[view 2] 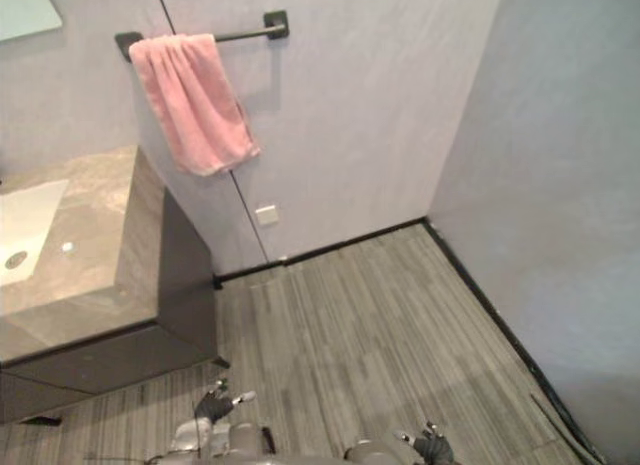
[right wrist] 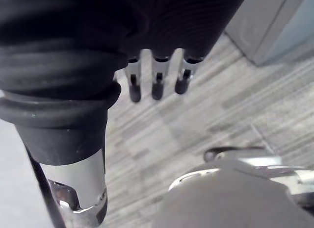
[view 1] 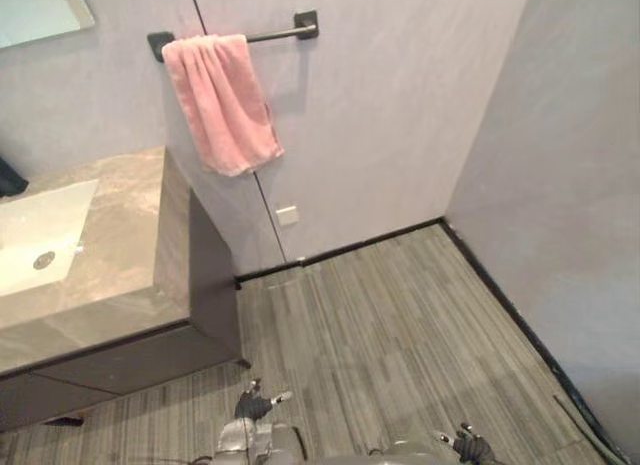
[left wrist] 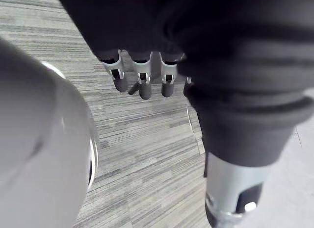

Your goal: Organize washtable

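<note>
The bench point(view 1: 120, 235) lies forward and left of both hands, nearer the left hand point(view 1: 252, 405) than the right hand point(view 1: 472, 448). Both hang with fingers point(left wrist: 141, 83) relaxed and wide, empty.

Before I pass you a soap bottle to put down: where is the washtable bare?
The widest free patch is the stone counter between the sink and the counter's right end, near the pink towel. A narrower bare strip runs along the front edge. Nothing looks crowded; one dark thing sits behind the sink at the left.
</note>
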Motion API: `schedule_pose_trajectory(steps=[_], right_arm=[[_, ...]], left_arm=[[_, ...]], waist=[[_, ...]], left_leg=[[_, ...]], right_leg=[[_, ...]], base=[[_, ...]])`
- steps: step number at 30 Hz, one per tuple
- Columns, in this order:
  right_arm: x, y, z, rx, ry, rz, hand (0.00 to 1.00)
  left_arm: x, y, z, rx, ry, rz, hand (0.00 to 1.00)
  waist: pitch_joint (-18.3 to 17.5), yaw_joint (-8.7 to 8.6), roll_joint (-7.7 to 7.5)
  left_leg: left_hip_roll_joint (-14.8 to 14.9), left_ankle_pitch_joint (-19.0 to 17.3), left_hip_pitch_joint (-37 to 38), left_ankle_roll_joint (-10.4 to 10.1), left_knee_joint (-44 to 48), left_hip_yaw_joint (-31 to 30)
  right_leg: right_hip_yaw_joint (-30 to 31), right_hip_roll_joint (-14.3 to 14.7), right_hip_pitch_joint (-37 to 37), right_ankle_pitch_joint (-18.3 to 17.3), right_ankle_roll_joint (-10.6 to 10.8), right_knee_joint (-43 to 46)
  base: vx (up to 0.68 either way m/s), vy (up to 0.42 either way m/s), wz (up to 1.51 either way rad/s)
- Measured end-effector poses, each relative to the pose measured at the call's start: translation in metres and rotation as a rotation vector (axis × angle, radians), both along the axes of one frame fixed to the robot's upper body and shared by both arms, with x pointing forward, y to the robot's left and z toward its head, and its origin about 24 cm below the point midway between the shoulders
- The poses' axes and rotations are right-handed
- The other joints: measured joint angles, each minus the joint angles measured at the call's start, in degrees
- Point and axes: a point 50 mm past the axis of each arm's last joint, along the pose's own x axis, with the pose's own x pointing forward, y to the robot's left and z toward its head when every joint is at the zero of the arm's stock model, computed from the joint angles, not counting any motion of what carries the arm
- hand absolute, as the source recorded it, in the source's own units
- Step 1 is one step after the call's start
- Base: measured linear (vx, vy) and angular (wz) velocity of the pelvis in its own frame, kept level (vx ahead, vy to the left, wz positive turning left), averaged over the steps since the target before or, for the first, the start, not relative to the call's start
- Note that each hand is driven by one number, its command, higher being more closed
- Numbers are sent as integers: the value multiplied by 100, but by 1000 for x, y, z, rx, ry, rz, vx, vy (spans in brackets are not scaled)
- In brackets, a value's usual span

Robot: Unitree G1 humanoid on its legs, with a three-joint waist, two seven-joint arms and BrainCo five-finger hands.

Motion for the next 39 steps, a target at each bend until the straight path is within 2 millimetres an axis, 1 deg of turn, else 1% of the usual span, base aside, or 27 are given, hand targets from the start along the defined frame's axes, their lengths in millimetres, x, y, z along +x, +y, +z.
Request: schedule_pose_trajectory(steps=[1,2,4,5,6,7,9,11,12,14,17,20,21,22,23,24,25,26,27,28,30,32,34,35,37,38,39], right_arm=[[2,1,-1,2,3,2,0],[3,0,-1,2,6,3,0],[3,4,-2,12,12,6,0],[3,7,-3,20,12,6,0],[2,11,-4,33,15,7,0],[2,13,-4,39,12,7,0],[1,13,-4,38,12,2,0],[1,13,-4,36,15,11,0],[2,12,-3,27,11,28,0],[5,13,-2,24,-6,36,0],[8,12,-1,19,-22,35,0],[3,13,-2,24,-6,31,0],[-3,12,-3,22,3,22,0],[-2,5,-2,4,1,24,0],[-2,3,-1,-1,3,26,0],[-5,1,-1,-6,7,22,0],[-4,-2,0,-15,0,22,0],[-5,-3,0,-17,1,21,0],[-7,-4,0,-20,10,24,0],[-10,-3,0,-17,15,20,0],[-11,-3,-1,-14,16,17,0],[-7,-2,0,-10,7,12,0],[-5,1,0,2,-2,-4,0],[-5,2,-1,5,-1,-6,0],[-8,2,-2,6,14,-5,0],[-9,4,-3,14,19,-4,0],[-7,13,-4,38,19,-2,0]], left_arm=[[0,0,0,7,3,-24,0],[0,-1,0,9,6,-38,0],[-4,1,-2,20,26,-61,0],[-4,5,-2,28,29,-59,0],[-4,8,-2,36,35,-58,0],[-4,9,-3,37,46,-73,0],[-3,12,-3,47,56,-92,0],[-6,11,-4,48,68,-101,0],[-8,10,-5,45,77,-95,0],[-8,8,-5,40,76,-88,0],[-7,6,-5,25,69,-50,0],[-10,7,-6,19,71,-21,0],[-11,3,-7,3,73,-3,0],[-13,-4,-8,-20,72,4,0],[-12,-6,-7,-27,65,13,0],[-11,-8,-7,-40,54,34,0],[-9,-5,-6,-44,43,67,0],[-8,-6,-5,-47,37,76,0],[-7,-6,-4,-46,25,77,0],[-6,-8,-3,-50,20,75,0],[-3,-8,-2,-51,6,72,0],[-1,-10,-1,-56,-5,60,0],[1,-9,0,-55,-10,45,0],[3,-10,0,-50,-12,22,0],[4,-11,0,-48,-6,2,0],[4,-11,-1,-48,-3,2,0],[2,-3,-1,-32,5,0,0]], waist=[[-1,1,-5],[-6,7,1],[-70,130,-84],[-139,139,-127],[-192,122,-272],[-188,126,-297],[-154,82,-385],[-107,101,-351],[-94,84,-328],[-92,80,-325],[-80,-31,-254],[-86,-31,-295],[-105,-71,-293],[-169,-74,-104],[-180,-66,-58],[-171,-91,-9],[-139,-133,39],[-120,-127,79],[-110,-100,114],[-105,-51,102],[-118,1,69],[-117,3,51],[-97,1,-9],[-96,8,-45],[-107,118,-56],[-140,142,-115],[-243,107,-285]], left_leg=[[-252,193,40,-6,-906,-67],[-342,353,116,14,-1280,-127],[-518,1019,197,461,-1489,-226],[-606,949,184,581,-1399,-216],[-751,744,239,696,-1361,-142],[-838,634,383,758,-1354,-136],[-1001,454,756,898,-1370,-218],[-1099,331,1343,950,-1546,-406],[-1097,331,1713,950,-1738,-506],[-1040,320,2025,965,-1936,-646],[-837,92,2209,806,-2065,-849],[-815,-82,2364,570,-2047,-1102],[-783,-257,2485,458,-2036,-1250],[-623,-312,2510,397,-1931,-1342],[-580,-313,2413,392,-1718,-1346],[-464,-378,2030,251,-909,-1340],[-218,-367,1468,80,375,-1250],[-74,-344,1225,-49,934,-1159],[261,-337,921,-64,1814,-869],[515,-352,788,-36,2175,-549],[652,-355,612,-29,1954,-120],[579,-355,434,-27,1153,73],[326,-314,371,-13,90,-1],[98,-129,369,-16,-681,-154],[-98,818,565,95,-1313,-297],[-158,877,617,156,-1356,-252],[-324,749,671,292,-1396,-104]], right_leg=[[29,-55,129,-40,69,-153],[57,-62,190,-75,131,-209],[296,-153,386,-311,398,-241],[350,-249,410,-407,476,-172],[430,-394,220,-527,636,361],[569,-484,-185,-524,699,1389],[743,-600,-817,-438,1073,3200],[646,-689,-1037,-511,955,4038],[477,-673,-1144,-589,816,4063],[273,-649,-1443,-665,686,3744],[302,-458,-1954,-621,641,2797],[651,-344,-2091,-31,430,1536],[697,-363,-2038,406,508,1555],[496,-306,-1995,217,423,1647],[433,-298,-1953,162,369,1639],[251,-292,-1787,92,288,1527],[50,-215,-1515,18,221,1350],[-3,-150,-1352,-16,184,1275],[-133,-57,-1013,-110,92,1164],[-207,-16,-695,-151,53,1035],[-222,-36,-370,-149,56,739],[-204,-105,-209,-144,67,573],[-189,-226,-55,-130,113,389],[-154,-317,28,-132,207,289],[116,-366,97,-195,413,194],[220,-408,114,-216,474,159],[334,-589,168,-239,575,59]], base=[[346,112,-7],[369,164,-26],[402,224,-48],[485,224,-35],[578,255,-12],[482,206,-1],[414,187,27],[487,140,47],[503,97,43],[345,15,55],[346,-76,58],[340,-192,48],[353,-247,70],[384,-254,63],[361,-272,55],[329,-290,65],[309,-294,69],[355,-314,55],[340,-267,26],[277,-210,16],[178,-110,4],[216,-17,0],[220,85,-2],[197,143,-12],[219,234,-48],[272,283,-62],[244,216,-38]])
